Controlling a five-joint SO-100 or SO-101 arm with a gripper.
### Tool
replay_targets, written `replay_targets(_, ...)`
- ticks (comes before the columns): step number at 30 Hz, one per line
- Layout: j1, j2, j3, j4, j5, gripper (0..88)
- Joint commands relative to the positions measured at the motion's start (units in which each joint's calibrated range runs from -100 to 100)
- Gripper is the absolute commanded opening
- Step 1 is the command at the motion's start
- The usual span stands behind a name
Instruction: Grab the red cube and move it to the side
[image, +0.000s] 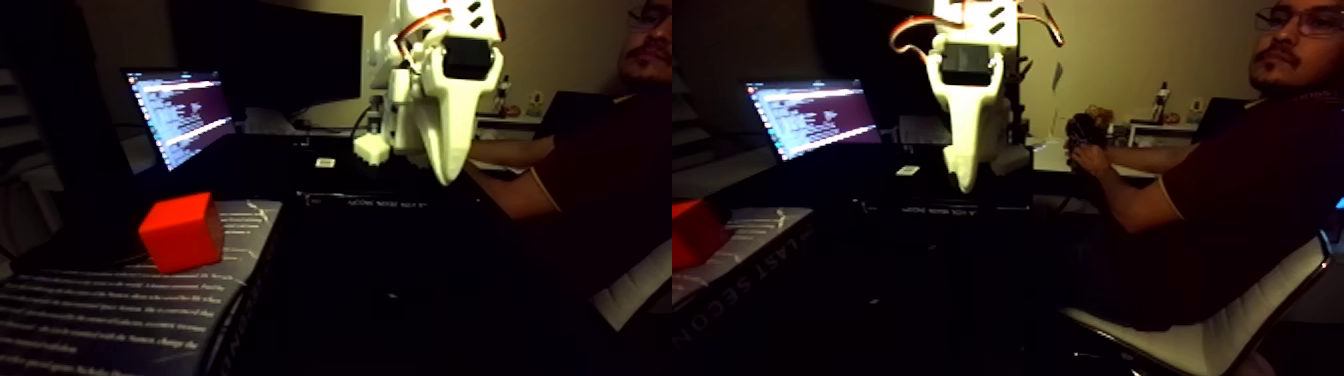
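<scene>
White pincer (452, 172) aloft, jaws seemingly together, red cube (182, 232) on book (120, 310), well apart.

Dim room — lit laptop screen (180, 115) against beige wall (560, 40).

On the book's (745, 262) spine, "LAST SECON" is read, printed upside down. The laptop screen (812, 117) text is too blurred to be read.

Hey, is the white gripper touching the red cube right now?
Apart. In the fixed view the gripper hangs in the air well to the right of and above the red cube, which sits on a book, with dark open space between them.
</scene>
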Motion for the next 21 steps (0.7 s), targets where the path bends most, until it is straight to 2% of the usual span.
replay_targets(1, -0.45, -0.34, 0.00, -0.77, 0.15, 0.6)
replay_targets(21, 0.47, -0.25, 0.09, -0.77, 0.42, 0.6)
